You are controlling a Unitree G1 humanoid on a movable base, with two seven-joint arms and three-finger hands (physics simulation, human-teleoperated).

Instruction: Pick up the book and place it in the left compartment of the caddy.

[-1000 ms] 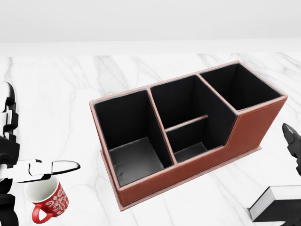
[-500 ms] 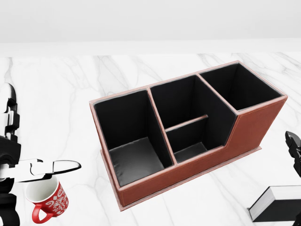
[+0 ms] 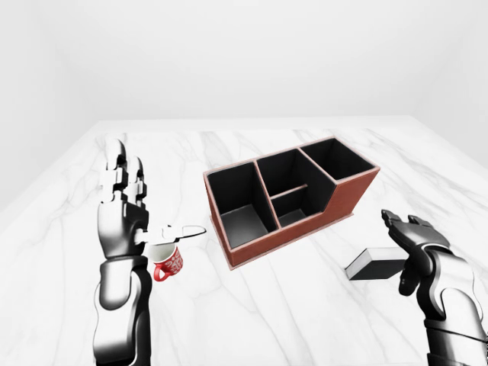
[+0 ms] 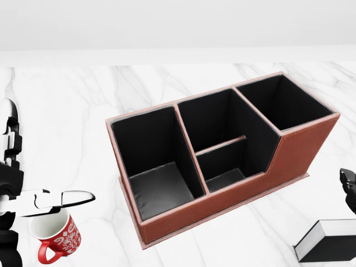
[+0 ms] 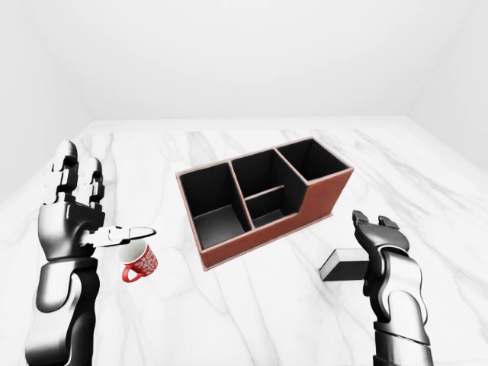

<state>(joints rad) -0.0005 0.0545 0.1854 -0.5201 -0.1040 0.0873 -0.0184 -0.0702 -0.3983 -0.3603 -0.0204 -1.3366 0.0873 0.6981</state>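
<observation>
Seemingly, right hand (image 3: 412,242) splayed above book (image 3: 374,264).

You're in a bare simulated test room: blank white walls (image 3: 252,53), a white marble surface (image 3: 252,305), desk items only — caddy (image 3: 290,194), mug (image 3: 165,263), book.

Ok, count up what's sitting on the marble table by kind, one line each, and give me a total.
Caddy: 1, brown with four black-lined compartments
Mug: 1, red and white
Book: 1, standing on its edge
Total: 3 things on the marble table
</observation>
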